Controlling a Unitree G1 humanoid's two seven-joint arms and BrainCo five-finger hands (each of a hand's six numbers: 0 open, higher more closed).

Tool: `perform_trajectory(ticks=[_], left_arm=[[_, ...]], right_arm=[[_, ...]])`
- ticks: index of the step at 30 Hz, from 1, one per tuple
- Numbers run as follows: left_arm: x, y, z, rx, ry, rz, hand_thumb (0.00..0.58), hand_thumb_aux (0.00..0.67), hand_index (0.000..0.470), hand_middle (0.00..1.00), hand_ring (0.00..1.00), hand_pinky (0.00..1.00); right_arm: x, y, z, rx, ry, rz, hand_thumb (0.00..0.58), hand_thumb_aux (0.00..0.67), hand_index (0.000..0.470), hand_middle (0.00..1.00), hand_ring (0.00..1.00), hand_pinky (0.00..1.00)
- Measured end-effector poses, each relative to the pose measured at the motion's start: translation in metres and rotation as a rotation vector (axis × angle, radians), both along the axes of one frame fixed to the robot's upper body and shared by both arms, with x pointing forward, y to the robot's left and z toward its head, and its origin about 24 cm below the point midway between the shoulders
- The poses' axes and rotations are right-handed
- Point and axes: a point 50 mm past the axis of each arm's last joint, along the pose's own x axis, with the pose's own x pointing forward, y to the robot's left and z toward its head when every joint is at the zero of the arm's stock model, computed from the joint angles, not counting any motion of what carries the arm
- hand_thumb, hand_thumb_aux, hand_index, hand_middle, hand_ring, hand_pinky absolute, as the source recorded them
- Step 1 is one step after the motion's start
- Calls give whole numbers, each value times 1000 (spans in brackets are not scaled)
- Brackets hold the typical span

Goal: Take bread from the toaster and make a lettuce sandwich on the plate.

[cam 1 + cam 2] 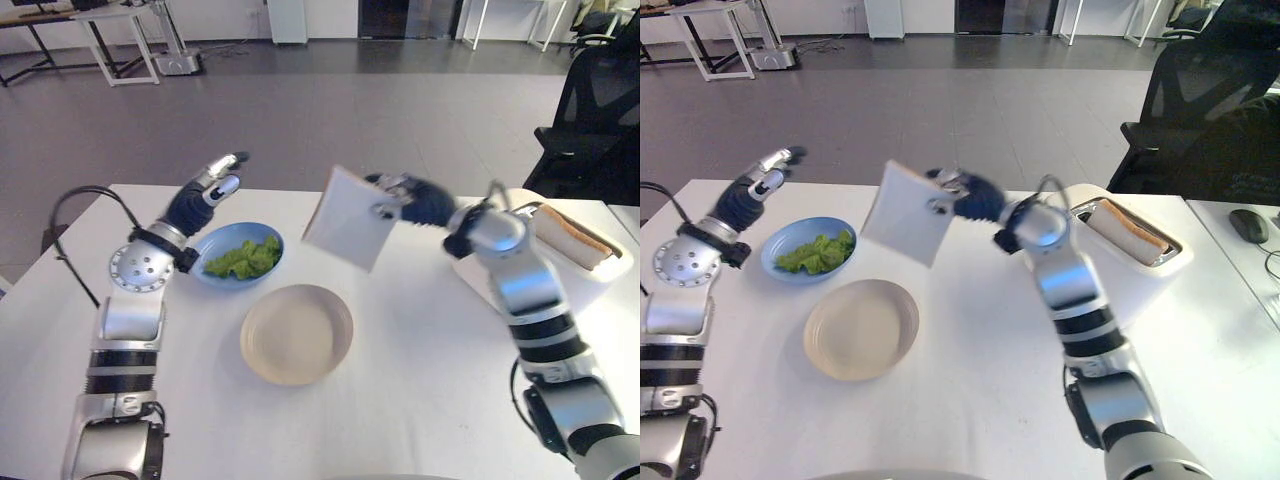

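Bread slice (346,232) gripped in right hand (420,202), held aloft behind plate (297,335), left hand (210,185) kept open, empty, above lettuce bowl (240,231)

A white bread slice (348,232) hangs tilted in the air, pinched at its edge by the right hand (415,200), above the bench between bowl and toaster. A second slice (1130,232) sits in the white toaster (1140,275). Green lettuce (243,258) fills a blue bowl (225,238) just beside the beige plate (297,333).

green lettuce (243,259), blue bowl (222,240), beige plate (297,333)
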Motion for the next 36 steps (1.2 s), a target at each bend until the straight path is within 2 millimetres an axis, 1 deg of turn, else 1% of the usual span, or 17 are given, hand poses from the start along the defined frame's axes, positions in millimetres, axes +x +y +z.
perform_trajectory(ticks=[1,2,4,8,12,14,17,18,19,22,24,26,30,36], left_arm=[[0,6,3,28,-21,33,0,0,0,0,0,0],[0,9,4,36,-32,45,0,0,0,0,0,0],[0,12,2,48,-44,58,0,0,0,0,0,0],[1,12,-1,56,-42,54,0,0,0,0,0,0],[2,11,-5,59,-28,46,0,0,0,0,0,0],[2,11,-7,60,-23,44,0,0,0,0,0,0],[3,11,-9,63,-17,38,0,0,0,0,0,0],[3,11,-10,64,-14,34,0,0,0,0,0,0],[3,11,-12,66,-6,33,0,0,0,0,0,0],[5,9,-17,83,12,25,0,0,0,0,0,0],[7,14,-20,93,32,43,0,0,0,0,0,0],[9,19,-22,159,52,70,0,0,0,0,0,0],[16,24,-31,423,82,147,0,0,0,0,0,0],[29,30,-43,903,84,250,0,0,0,0,0,0]], right_arm=[[-3,15,-12,-13,42,46,580,670,470,0,0,0],[-5,23,-19,-25,62,68,580,670,470,0,0,0],[-11,41,-40,-70,117,114,580,670,470,0,0,0],[-12,55,-59,-109,148,151,580,670,470,0,0,0],[-18,70,-79,-193,154,207,580,670,470,0,0,0],[-19,71,-86,-238,151,224,580,670,470,0,0,0],[-20,69,-89,-288,142,244,580,670,470,0,0,0],[-20,67,-91,-315,137,248,363,260,182,0,0,0],[-21,66,-91,-342,132,262,0,0,0,0,0,0],[-23,62,-93,-394,128,287,0,0,0,0,0,0],[-23,61,-87,-399,97,287,0,0,0,0,0,0],[-22,60,-79,-383,75,276,0,0,0,0,0,0],[-19,54,-62,-347,41,245,0,0,0,0,0,0],[-17,50,-42,-302,-1,219,0,0,0,0,0,0]])
